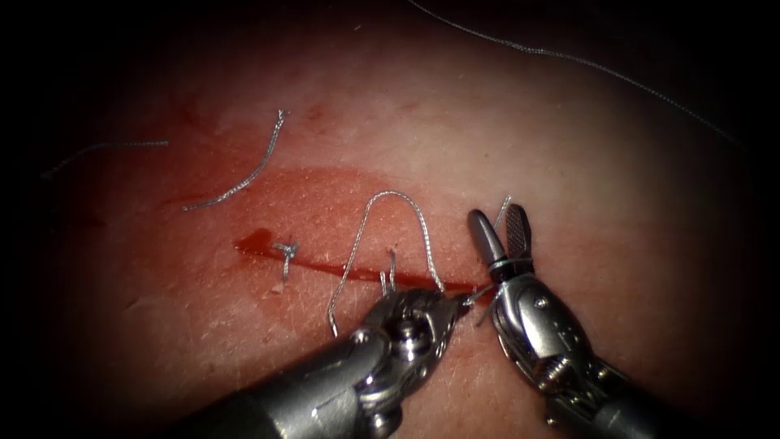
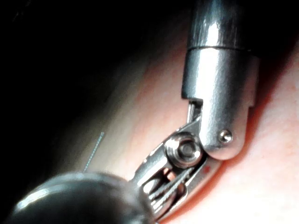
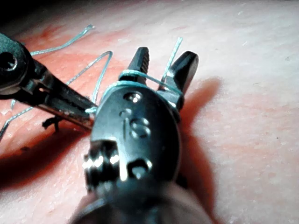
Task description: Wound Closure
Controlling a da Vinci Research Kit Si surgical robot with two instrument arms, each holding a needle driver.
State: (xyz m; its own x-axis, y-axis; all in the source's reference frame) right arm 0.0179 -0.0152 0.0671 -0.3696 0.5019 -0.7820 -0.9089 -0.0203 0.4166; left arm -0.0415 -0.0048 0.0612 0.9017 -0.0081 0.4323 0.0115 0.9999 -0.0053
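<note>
The left tool (image 1: 459, 302) is coming in from 7 o'clock, its jaws clamping the thread (image 1: 396, 195) beside the cut (image 1: 357, 270). At its 3 o'clock the right tool (image 1: 500, 228) is standing with jaws apart, grasping nothing, thread wrapping around its neck. Farther off, at 10 o'clock, a knot (image 1: 286, 250) is sitting on the cut, with a cut end (image 1: 240, 180) lying beyond on the tissue (image 1: 569, 162).

Dark vignetted edges, bright centre, glare on metal, blurred close foreground.
</note>
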